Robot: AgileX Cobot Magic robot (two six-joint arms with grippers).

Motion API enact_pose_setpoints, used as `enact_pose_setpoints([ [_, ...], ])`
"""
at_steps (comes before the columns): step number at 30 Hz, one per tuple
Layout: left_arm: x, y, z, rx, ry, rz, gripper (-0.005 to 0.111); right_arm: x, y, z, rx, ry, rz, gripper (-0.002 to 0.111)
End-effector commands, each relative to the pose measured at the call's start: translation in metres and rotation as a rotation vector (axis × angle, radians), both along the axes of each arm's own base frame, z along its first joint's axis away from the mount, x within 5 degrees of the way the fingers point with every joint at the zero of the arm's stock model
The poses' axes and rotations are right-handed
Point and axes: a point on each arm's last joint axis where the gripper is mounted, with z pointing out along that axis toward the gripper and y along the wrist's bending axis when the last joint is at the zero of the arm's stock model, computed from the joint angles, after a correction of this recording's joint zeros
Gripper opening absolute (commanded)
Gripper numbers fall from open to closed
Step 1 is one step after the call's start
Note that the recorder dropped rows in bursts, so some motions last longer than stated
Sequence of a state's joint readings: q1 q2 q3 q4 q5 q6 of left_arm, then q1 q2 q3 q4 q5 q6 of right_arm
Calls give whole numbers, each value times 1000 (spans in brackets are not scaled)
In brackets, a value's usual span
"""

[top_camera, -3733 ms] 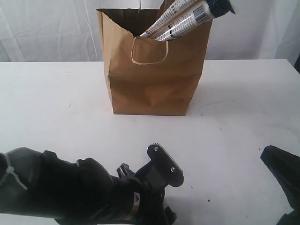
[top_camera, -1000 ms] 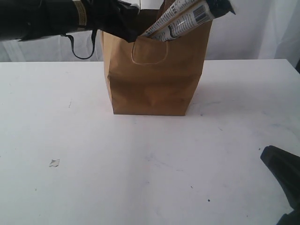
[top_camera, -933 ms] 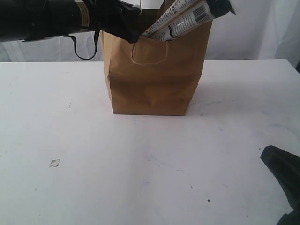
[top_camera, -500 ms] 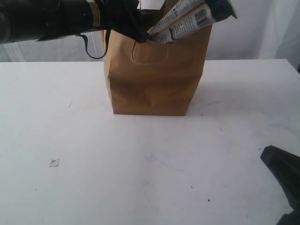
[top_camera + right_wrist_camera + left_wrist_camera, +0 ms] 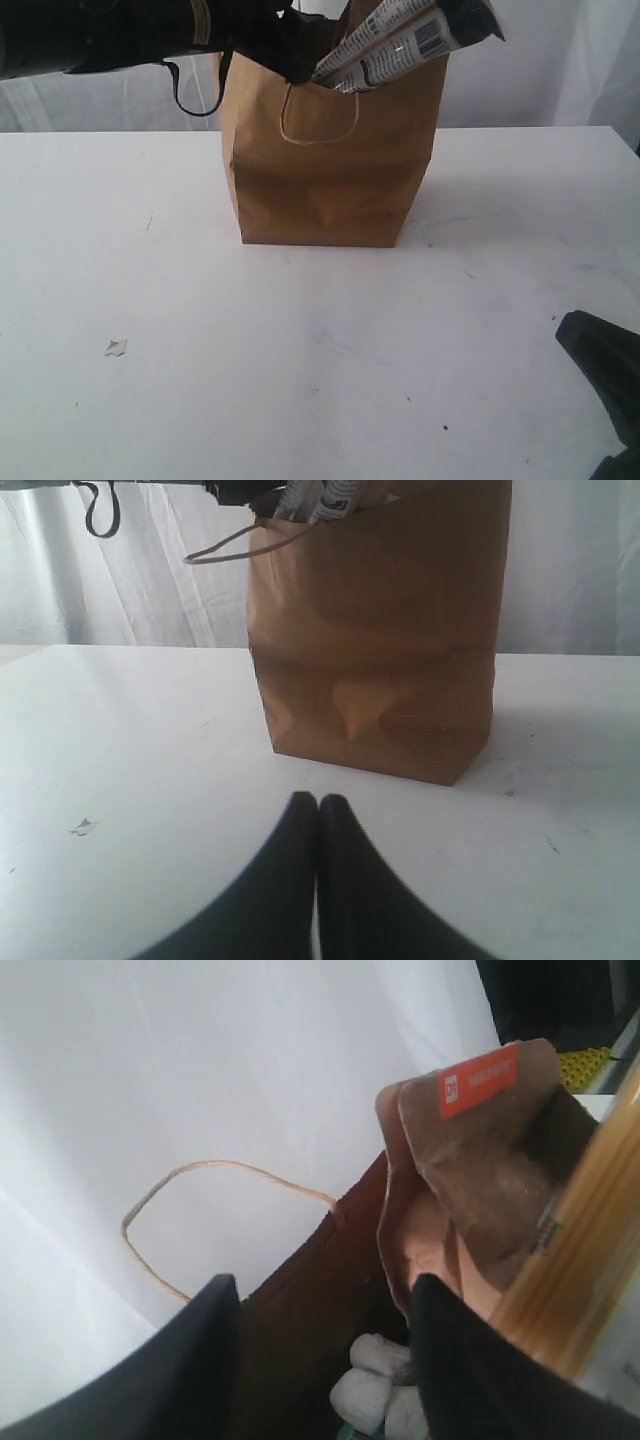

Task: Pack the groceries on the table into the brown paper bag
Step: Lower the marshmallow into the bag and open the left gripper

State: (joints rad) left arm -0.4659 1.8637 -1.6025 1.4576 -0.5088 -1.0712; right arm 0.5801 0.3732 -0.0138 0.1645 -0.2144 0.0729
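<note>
The brown paper bag (image 5: 330,160) stands upright at the back of the white table (image 5: 200,330). Long noodle packs (image 5: 400,45) stick out of its top right. My left gripper (image 5: 290,50) hangs in the bag's mouth at its upper left. In the left wrist view the left gripper (image 5: 325,1285) is open with nothing between its fingers; past them lie white marshmallows (image 5: 375,1385), a brown pouch (image 5: 480,1150) and a noodle pack (image 5: 590,1250) inside the bag. My right gripper (image 5: 318,802) is shut and empty, well above the table in front of the bag (image 5: 385,630).
A small scrap of paper (image 5: 116,347) lies on the table at the front left. The bag's cord handle (image 5: 318,112) hangs down its front. My right gripper (image 5: 605,385) sits at the front right corner. White curtains hang behind the table.
My left gripper has opened and shifted a little right over the bag's mouth. The white thing seen at its tips earlier no longer shows. The right arm has not moved.
</note>
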Motion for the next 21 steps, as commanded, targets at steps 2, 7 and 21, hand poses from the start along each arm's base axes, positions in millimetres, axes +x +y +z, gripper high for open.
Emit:
enact_pose_setpoints([
  [2,-12,4,12,23,-15,-7,47,0,-1,-1,5,-4,-6,0],
  [7,-27,18,11,52,1,58,45,0,-1,-1,5,-4,-6,0],
  [21,-71,51,16,98,-3,130,45,0,-1,-1,5,-4,-6,0],
])
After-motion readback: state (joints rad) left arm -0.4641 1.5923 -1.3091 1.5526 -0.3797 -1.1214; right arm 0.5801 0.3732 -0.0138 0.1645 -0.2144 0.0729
